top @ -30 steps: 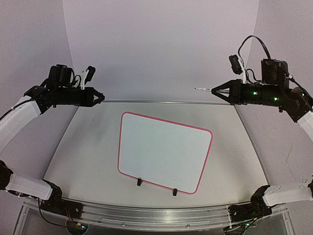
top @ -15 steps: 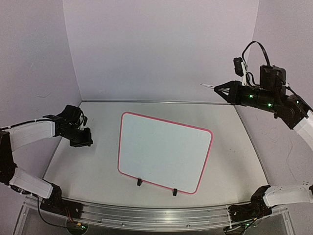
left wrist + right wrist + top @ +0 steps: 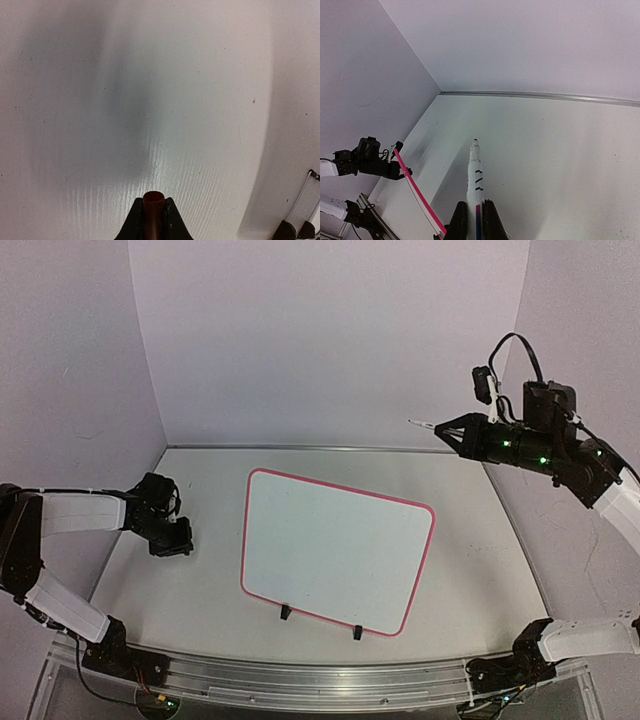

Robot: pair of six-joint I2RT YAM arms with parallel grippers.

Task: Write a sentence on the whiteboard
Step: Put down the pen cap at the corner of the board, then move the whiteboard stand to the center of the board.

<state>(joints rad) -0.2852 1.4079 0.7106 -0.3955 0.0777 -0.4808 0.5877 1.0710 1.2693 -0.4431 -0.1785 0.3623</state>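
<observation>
L claw (image 3: pixel 175 543) low, pointing down at table (image 3: pixel 480 540), pinching red stub (image 3: pixel 153 199); R claw (image 3: pixel 452 428) raised, level, gripping marker (image 3: pixel 475 175).

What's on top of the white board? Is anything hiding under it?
Nothing lies on the whiteboard; its face looks blank, with no writing. Two black clips stick out at its near edge. The table beneath it is covered, so I cannot see under there.

The left arm (image 3: pixel 85 512) is stretching low and outward, its left gripper (image 3: pixel 175 546) pointing down, jaws pinching a small red-brown piece (image 3: pixel 154 199). The right arm (image 3: pixel 560 455) is reaching high, its right gripper (image 3: pixel 447 428) aiming level toward the left, jaws clamping a white marker (image 3: pixel 476 172)
</observation>
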